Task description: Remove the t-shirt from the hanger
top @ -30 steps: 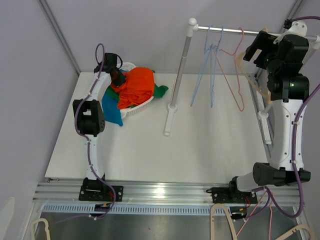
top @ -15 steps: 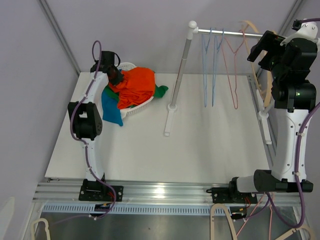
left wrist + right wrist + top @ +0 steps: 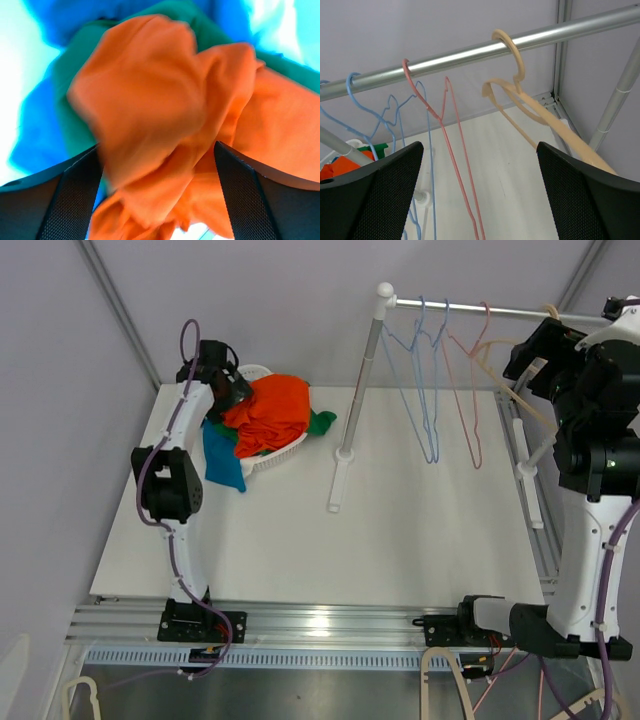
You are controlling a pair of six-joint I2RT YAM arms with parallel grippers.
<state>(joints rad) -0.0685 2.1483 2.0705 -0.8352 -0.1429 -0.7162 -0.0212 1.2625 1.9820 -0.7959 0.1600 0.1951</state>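
Observation:
The orange t-shirt (image 3: 272, 412) lies bunched on top of the white basket (image 3: 288, 452) at the back left, off any hanger. My left gripper (image 3: 235, 390) hovers at its left edge. In the left wrist view the jaws (image 3: 159, 200) stand wide apart, with loose orange cloth (image 3: 165, 100) just beyond them. A beige hanger (image 3: 505, 375) hangs bare on the rail (image 3: 490, 309). My right gripper (image 3: 530, 362) sits open right beside it. From the right wrist the beige hanger (image 3: 540, 107) hooks over the rail (image 3: 455, 57), and the gripper (image 3: 480, 195) holds nothing.
A pink hanger (image 3: 470, 400) and two blue hangers (image 3: 428, 390) hang bare on the same rail. The rail's white stand (image 3: 345, 440) rises from mid-table. Green cloth (image 3: 322, 422) and blue cloth (image 3: 222, 462) spill from the basket. Walls close in on both sides.
My left gripper has opened, letting go of the orange t-shirt, and shifted slightly left and up. The right arm has drawn to the right. The hangers have swung on the rail.

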